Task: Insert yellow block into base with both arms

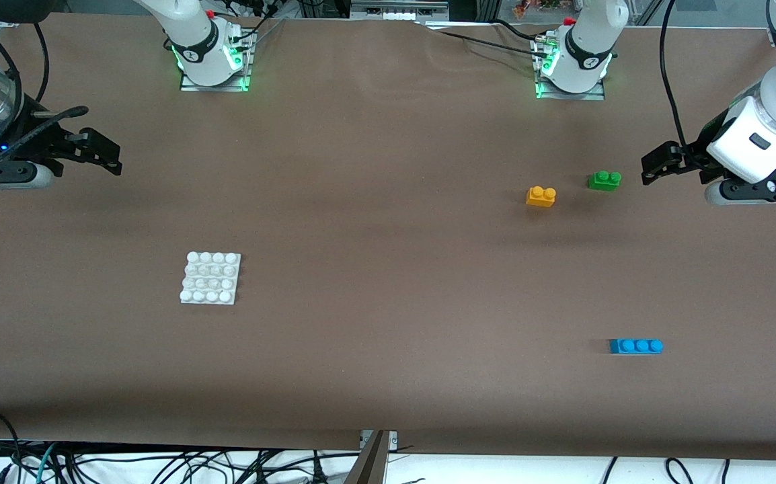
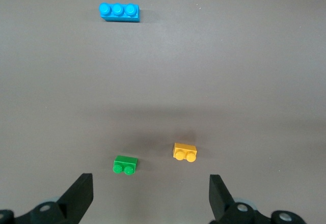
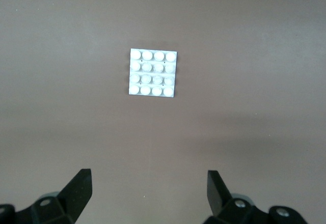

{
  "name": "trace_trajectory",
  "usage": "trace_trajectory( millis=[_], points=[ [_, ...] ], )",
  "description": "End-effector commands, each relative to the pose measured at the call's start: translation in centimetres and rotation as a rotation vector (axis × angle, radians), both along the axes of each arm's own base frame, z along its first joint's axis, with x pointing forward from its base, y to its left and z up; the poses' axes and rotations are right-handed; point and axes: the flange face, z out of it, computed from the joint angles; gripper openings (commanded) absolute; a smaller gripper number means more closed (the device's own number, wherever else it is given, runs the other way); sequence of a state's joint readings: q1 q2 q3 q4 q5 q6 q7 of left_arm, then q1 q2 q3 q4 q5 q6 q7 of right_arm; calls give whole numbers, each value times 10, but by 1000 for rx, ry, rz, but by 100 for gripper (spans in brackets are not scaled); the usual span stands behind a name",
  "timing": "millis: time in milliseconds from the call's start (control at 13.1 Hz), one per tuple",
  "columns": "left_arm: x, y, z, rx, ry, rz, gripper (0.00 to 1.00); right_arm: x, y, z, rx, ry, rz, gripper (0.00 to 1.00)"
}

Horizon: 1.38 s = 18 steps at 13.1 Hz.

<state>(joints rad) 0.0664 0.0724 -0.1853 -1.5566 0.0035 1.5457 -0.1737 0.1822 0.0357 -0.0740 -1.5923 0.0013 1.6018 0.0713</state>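
Note:
The yellow block (image 1: 540, 196) lies on the brown table toward the left arm's end, its two studs up; it also shows in the left wrist view (image 2: 184, 151). The white base (image 1: 210, 278) lies flat toward the right arm's end, nearer the front camera, and shows in the right wrist view (image 3: 153, 73). My left gripper (image 1: 655, 167) is open and empty in the air at the left arm's end of the table, beside the green brick; its own view (image 2: 150, 186) shows the wide gap. My right gripper (image 1: 105, 153) is open and empty at the right arm's end (image 3: 148, 180).
A green two-stud brick (image 1: 604, 179) lies beside the yellow block, between it and my left gripper (image 2: 125, 164). A blue three-stud brick (image 1: 636, 345) lies nearer the front camera (image 2: 119, 12). Cables hang below the table's front edge.

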Motion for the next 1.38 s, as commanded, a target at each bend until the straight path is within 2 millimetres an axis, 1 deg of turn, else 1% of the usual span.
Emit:
trace_trajectory(
  millis=[0, 1300],
  points=[
    [1, 0, 8, 23, -2, -12, 100, -11, -1, 1, -10, -26, 10, 100],
    [1, 1, 8, 23, -2, -11, 100, -8, -6, -1, -8, -33, 1, 100]
  ],
)
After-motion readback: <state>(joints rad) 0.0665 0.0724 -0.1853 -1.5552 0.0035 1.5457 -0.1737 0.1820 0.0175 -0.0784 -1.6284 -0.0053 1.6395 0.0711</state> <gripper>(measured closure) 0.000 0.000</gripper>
